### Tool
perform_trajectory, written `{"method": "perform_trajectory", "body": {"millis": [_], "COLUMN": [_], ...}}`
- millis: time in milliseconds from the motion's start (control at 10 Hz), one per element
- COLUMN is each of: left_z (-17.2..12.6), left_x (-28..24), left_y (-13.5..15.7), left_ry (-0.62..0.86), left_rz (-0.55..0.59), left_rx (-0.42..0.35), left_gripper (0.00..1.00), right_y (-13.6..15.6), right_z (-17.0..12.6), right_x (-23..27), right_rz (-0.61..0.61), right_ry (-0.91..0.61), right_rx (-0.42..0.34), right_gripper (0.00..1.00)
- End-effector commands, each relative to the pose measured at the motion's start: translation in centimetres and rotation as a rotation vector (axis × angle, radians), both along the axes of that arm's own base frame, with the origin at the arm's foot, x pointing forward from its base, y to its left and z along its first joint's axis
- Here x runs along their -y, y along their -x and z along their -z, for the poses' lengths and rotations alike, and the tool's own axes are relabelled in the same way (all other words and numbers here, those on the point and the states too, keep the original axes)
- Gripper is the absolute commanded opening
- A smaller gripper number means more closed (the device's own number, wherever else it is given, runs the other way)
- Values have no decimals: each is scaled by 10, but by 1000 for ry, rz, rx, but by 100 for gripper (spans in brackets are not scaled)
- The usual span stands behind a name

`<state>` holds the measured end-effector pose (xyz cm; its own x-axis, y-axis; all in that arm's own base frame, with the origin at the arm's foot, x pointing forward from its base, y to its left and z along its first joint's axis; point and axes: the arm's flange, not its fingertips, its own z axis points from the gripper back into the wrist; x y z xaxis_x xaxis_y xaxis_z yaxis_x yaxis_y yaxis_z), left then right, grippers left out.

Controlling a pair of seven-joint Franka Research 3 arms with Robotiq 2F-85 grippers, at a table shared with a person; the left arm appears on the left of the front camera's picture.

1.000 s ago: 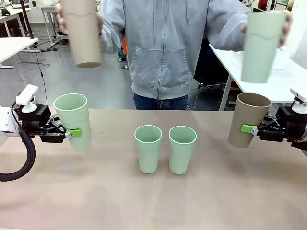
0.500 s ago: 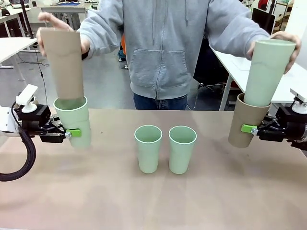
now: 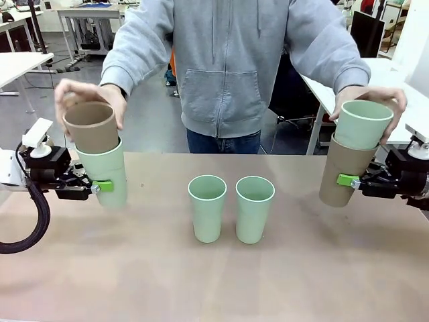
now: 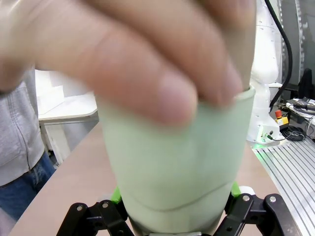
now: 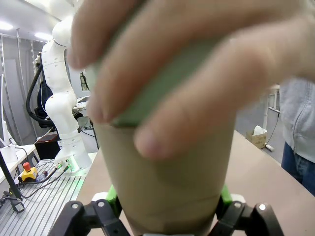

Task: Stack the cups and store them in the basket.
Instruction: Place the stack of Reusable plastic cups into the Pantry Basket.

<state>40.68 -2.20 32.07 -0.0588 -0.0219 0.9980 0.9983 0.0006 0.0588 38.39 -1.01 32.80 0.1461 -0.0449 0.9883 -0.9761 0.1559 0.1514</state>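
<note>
The left claw is clenched on the outer green cup and holds it up above the left side of the worktop. The inner brown cup sits partway down in it, with its top sticking out and leaning a little. One hand of the person is on top of that brown cup. From the left wrist, the outer green cup sits between the claw's two green pads, and big blurry fingers are right above it. The right claw is clenched on the outer brown cup and holds it up on the right side. The inner green cup sits in it, and the person's other hand holds its rim. From the right wrist, the outer brown cup stands between the pads, under the blurry hand. The two middle cups, both green, stand side by side on the worktop, open ends up, close but not touching.
</note>
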Motion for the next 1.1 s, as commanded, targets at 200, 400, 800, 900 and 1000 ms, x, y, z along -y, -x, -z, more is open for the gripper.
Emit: {"method": "perform_trajectory", "body": {"millis": [200,400,800,900,1000], "left_z": [-3,-3,-3,-3,-3], "left_x": [0,0,0,0,0], "left_y": [0,0,0,0,0], "left_ry": [0,0,0,0,0], "left_rz": [1,1,1,1,1], "left_rx": [8,8,8,8,8], "left_gripper": [85,85,85,85,85], "right_y": [0,0,0,0,0], "right_z": [-2,-2,-2,-2,-2], "right_x": [0,0,0,0,0], "right_rz": [1,1,1,1,1], "right_ry": [1,1,1,1,1], "right_rx": [6,6,6,6,6], "right_gripper": [86,86,86,86,86]}}
